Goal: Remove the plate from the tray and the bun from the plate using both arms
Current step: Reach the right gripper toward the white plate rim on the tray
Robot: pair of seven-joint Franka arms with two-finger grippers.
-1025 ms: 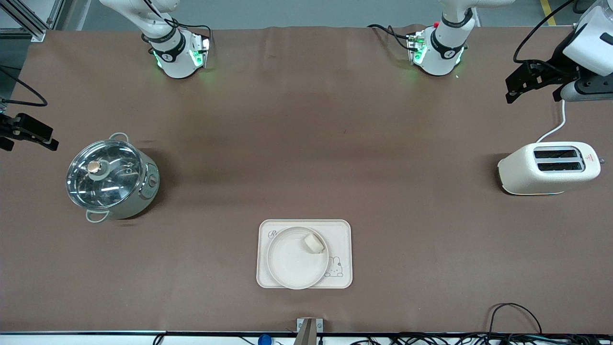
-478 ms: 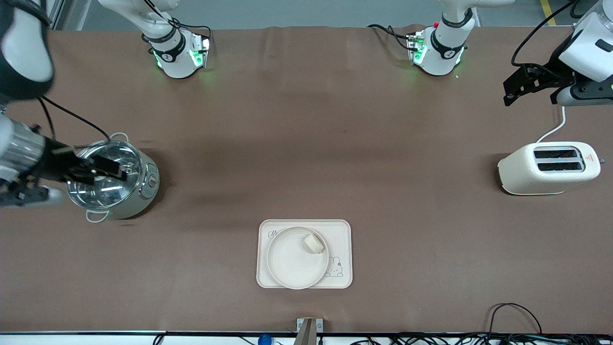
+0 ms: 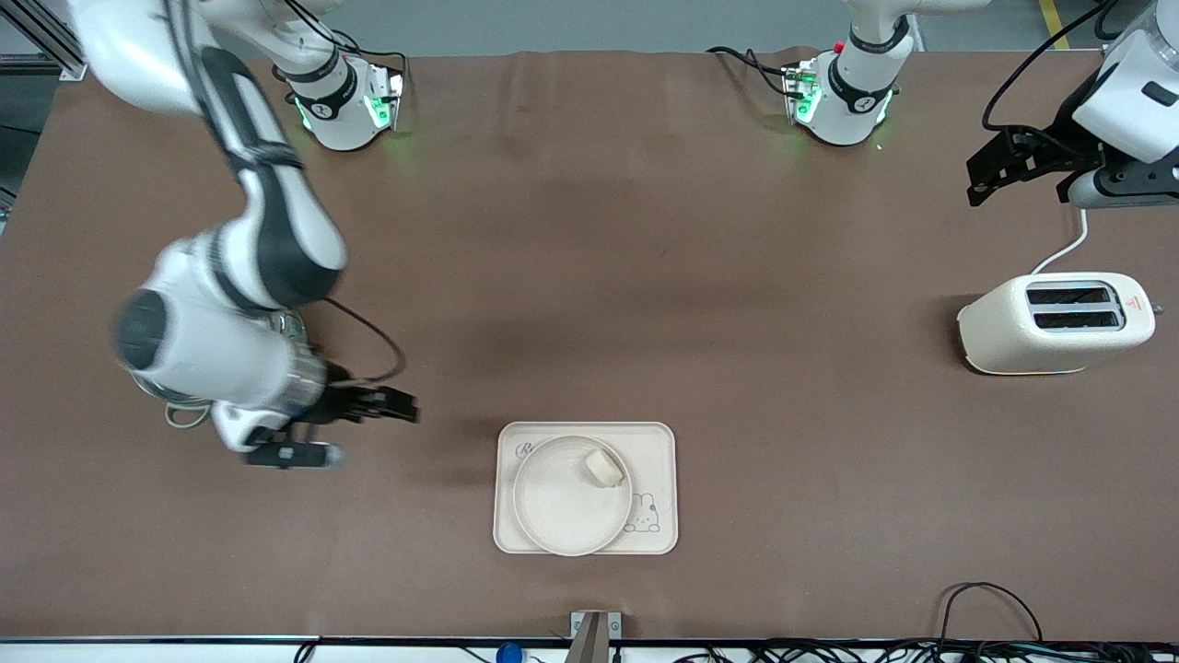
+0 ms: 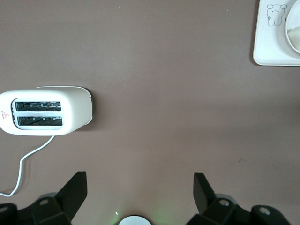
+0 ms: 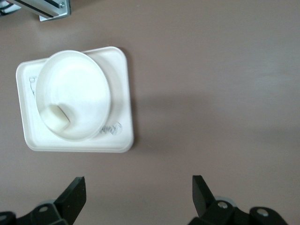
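I find the right arm's black two-finger gripper point(image 3: 405, 405) up in the air over bare brown tabletop point(image 3: 589, 276), between the steel pot and the tray; in the right wrist view its fingers point(image 5: 75, 194) stand spread wide with nothing between them. The shiny steel pot with loop handles point(image 3: 184, 410) sits toward the right arm's end of the tabletop and is largely hidden under that arm. At the middle of the tabletop, near the front camera's edge, lies the rectangular cream tray with a small rabbit drawing point(image 3: 659, 460). The round shallow cream-beige plate with a raised rim point(image 3: 557, 506) rests on that tray, covering most of it. The small pale cream-white oblong bun point(image 3: 603, 468) lies on the plate, close to the rim that is farther from the front camera. The white two-slot toaster with a white cord point(image 3: 1055, 322) stands toward the left arm's end. I see the left arm's black gripper point(image 3: 999, 170) waiting in the air over the tabletop farther from the front camera than the toaster, its fingers point(image 4: 77, 187) spread apart and empty.
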